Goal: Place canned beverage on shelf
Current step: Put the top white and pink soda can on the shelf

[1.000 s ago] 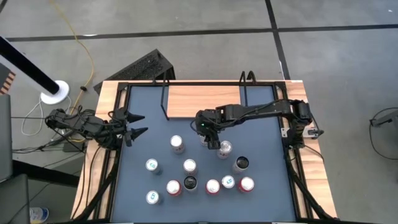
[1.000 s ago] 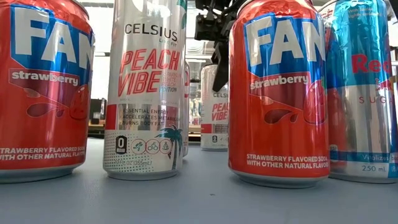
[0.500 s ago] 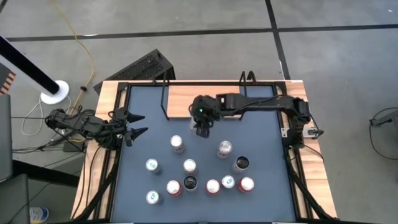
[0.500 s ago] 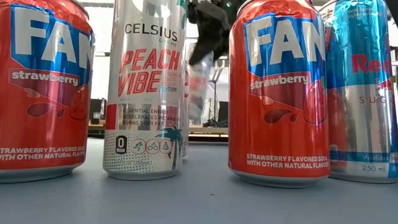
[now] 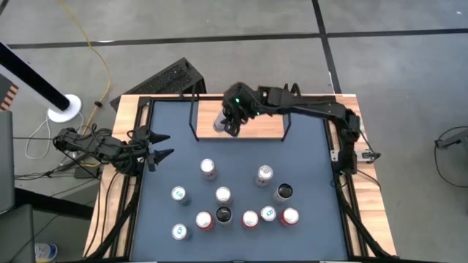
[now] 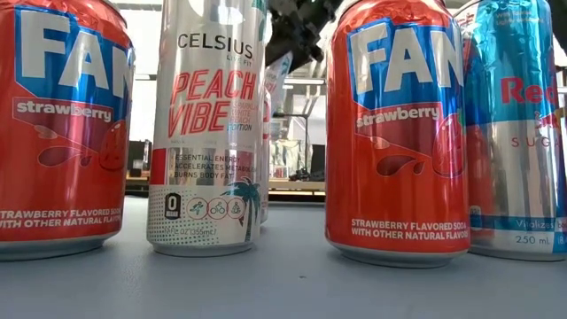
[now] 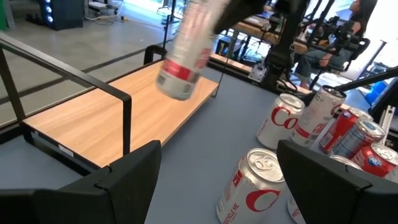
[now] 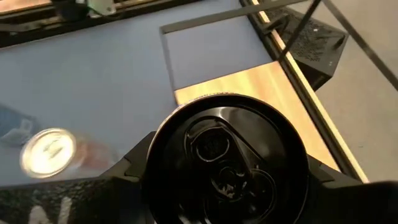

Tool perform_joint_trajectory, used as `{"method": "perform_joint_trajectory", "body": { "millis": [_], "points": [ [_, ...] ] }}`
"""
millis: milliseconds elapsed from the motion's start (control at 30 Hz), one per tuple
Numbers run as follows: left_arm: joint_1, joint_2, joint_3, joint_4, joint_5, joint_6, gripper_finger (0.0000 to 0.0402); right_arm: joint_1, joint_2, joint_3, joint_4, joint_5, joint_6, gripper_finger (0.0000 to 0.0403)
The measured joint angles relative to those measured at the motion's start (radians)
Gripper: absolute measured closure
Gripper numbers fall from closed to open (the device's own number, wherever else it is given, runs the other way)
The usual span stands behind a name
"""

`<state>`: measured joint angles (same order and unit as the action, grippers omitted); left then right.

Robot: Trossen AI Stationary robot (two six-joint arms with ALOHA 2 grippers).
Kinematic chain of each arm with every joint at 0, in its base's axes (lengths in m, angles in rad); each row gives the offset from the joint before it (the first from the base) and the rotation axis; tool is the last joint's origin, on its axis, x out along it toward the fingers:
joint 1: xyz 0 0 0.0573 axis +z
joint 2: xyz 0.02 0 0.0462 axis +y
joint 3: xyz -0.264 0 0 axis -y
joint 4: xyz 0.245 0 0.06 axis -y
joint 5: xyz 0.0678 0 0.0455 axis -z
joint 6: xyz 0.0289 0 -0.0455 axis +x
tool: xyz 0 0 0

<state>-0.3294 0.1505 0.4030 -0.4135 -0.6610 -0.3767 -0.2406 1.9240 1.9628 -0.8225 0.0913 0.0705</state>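
Note:
My right gripper (image 5: 229,121) is shut on a slim white can with a red band (image 7: 185,51) and holds it in the air over the shelf. The shelf is a light-wood board (image 5: 252,120) with thin black rod uprights (image 5: 194,117) at each end, at the table's far side. In the right wrist view the can's dark top (image 8: 225,158) fills the space between my fingers. My left gripper (image 5: 158,146) waits open at the table's left edge, with nothing between its fingers. My right gripper pinches the can's wall just under the top rim (image 8: 153,157) between its two fingers (image 8: 133,167), one on each side. The fingers slant down from above, from the table's right. The can hangs clear of the board, tilted, its bottom (image 7: 172,87) toward the table's left.
Several cans stand on the blue mat in the table's near half, among them a white one (image 5: 208,169), a silver one (image 5: 263,174) and a dark-topped one (image 5: 284,191). Two red Fanta cans (image 6: 399,133) and a Celsius can (image 6: 208,133) stand close to the low camera.
My right gripper has lifted the can off the mat beside the silver can. It has carried the can up and toward the table's far edge, to over the shelf's left part. The wrist has rolled, and the can now hangs tilted instead of upright.

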Motion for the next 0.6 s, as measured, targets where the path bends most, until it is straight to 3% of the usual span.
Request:
{"method": "perform_joint_trajectory", "body": {
  "millis": [400, 600],
  "points": [
    [0.0, 0.0, 0.0, 0.001, -0.006, -0.003, 0.009, -0.155, 0.281, 0.396, -0.105, -0.053, -0.103, 0.0178],
    [0.0, 0.0, 0.0, 0.001, -0.004, -0.011, 0.009, -0.187, 0.322, 0.381, -0.06, -0.073, -0.121, 0.0178]
  ]
}}
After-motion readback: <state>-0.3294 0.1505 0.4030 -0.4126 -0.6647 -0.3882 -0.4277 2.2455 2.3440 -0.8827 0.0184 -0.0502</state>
